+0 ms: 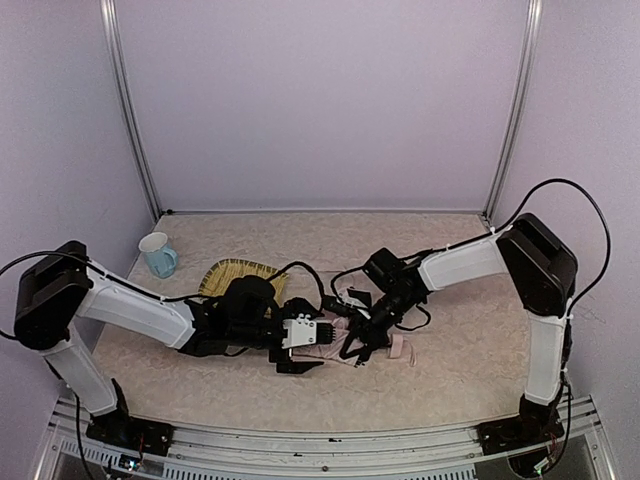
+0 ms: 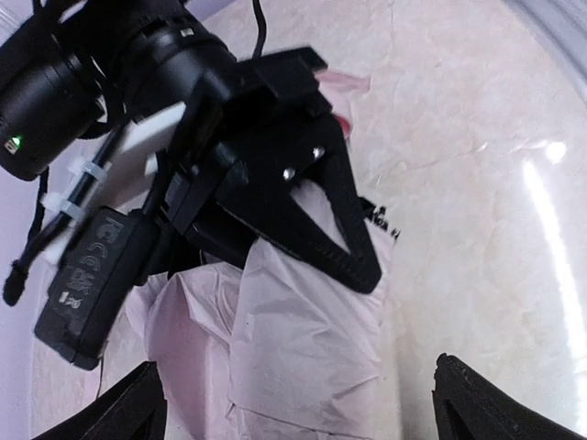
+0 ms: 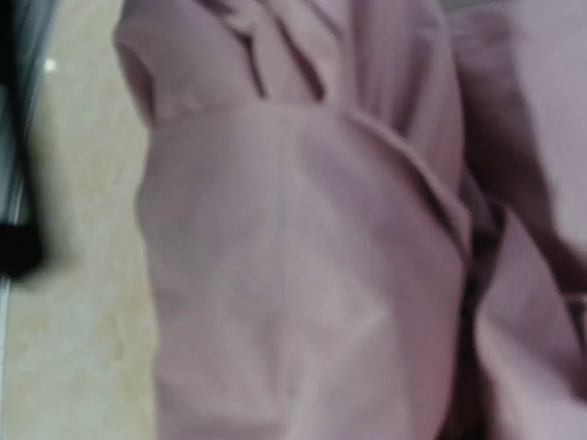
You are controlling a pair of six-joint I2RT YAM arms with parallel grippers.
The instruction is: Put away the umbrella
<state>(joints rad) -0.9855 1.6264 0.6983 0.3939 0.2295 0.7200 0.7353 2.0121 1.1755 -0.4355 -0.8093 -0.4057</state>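
The umbrella [image 1: 398, 350] lies folded on the table between the two arms, its pale pink fabric crumpled. My left gripper [image 1: 322, 335] is open at its left end. In the left wrist view my two fingertips [image 2: 138, 408] stand wide apart on either side of the pink fabric [image 2: 303, 348], not touching it. My right gripper [image 1: 362, 335] is down on the umbrella's middle; one black finger [image 2: 339, 220] of it lies over the fabric. The right wrist view is filled with blurred pink fabric [image 3: 293, 275] and shows no fingers. The shaft is hidden, but the pink handle shows just right of my right gripper.
A woven yellow tray [image 1: 240, 272] lies behind my left arm. A pale blue mug [image 1: 158, 254] stands at the far left. Black cables [image 1: 345, 275] trail across the table behind the umbrella. Metal frame posts stand at the back corners.
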